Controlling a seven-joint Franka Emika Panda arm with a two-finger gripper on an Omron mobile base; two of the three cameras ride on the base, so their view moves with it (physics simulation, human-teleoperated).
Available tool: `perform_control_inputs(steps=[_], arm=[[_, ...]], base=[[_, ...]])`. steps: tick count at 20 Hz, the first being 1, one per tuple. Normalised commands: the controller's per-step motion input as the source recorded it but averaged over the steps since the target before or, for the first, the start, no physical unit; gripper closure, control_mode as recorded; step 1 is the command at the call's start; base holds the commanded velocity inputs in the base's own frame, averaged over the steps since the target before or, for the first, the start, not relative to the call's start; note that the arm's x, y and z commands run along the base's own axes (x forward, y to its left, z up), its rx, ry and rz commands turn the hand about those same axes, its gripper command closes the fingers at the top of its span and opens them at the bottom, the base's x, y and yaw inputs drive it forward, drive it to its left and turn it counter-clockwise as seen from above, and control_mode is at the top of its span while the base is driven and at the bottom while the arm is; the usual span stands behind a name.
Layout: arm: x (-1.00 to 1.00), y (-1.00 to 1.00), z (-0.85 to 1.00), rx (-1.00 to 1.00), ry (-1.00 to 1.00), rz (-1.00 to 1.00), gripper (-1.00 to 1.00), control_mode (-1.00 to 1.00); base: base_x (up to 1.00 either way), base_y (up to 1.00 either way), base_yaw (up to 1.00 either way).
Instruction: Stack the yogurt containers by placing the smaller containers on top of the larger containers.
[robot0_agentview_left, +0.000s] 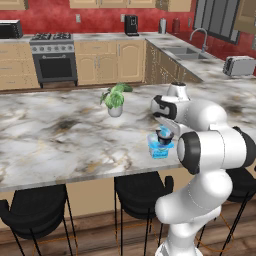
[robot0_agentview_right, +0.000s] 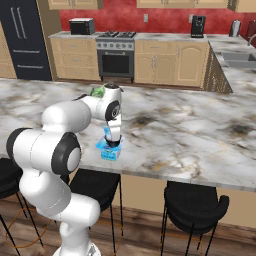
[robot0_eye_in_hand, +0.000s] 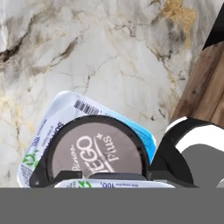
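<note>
the hand (robot0_agentview_left: 165, 136) is seen pinched on a small blue-and-white container, held directly above the dark cup on the blue tub (robot0_eye_in_hand: 57, 127) near the bench (robot0_agentview_left: 60, 135) edge. if released off-centre, the container could tip or slide off the lid. "ego plus" and "100" are legible; the barcode is not.

Marble counter (robot0_agentview_left: 60, 130) carries a potted plant (robot0_agentview_left: 114, 100) mid-surface and a blue tub (robot0_agentview_left: 161, 150) near the front edge.

free: bare marble counter (robot0_agentview_left: 60, 135) all round | obstacle: potted plant (robot0_agentview_left: 114, 98), well behind blue tub (robot0_agentview_left: 161, 149)
</note>
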Motion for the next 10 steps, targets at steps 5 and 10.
perform_control_inputs(steps=[5, 10], arm=[[0.00, -0.06, -0.11, -0.01, 0.00, -0.07, 1.00, -1.00], [0.00, -0.03, -0.09, -0.01, 0.00, -0.07, 1.00, -1.00]], base=[[0.00, 0.00, 0.00], [0.00, 0.00, 0.00]])
